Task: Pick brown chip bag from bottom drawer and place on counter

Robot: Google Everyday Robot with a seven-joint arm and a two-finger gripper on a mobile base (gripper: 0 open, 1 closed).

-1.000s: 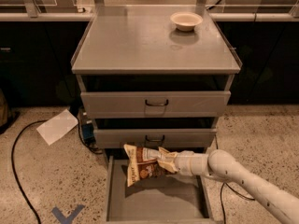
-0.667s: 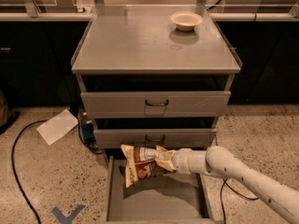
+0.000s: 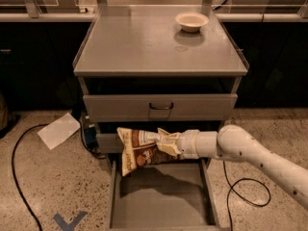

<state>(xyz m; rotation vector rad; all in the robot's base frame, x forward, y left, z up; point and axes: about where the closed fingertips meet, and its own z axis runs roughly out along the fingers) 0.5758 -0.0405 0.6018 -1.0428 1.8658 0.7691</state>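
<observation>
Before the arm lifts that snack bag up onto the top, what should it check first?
1. Gripper shut on one end of the brown chip bag: ok.
2. Bag raised off the bottom drawer floor, shadow below: ok.
3. Bare space at the counter front: ok.
4. Bowl at the back right, out of the way: ok.
5. Clearance past the upper drawer front: cannot tell.

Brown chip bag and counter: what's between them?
Camera view: an upper drawer front; the gripper holds the brown chip bag below the counter, over the bottom drawer.
</observation>
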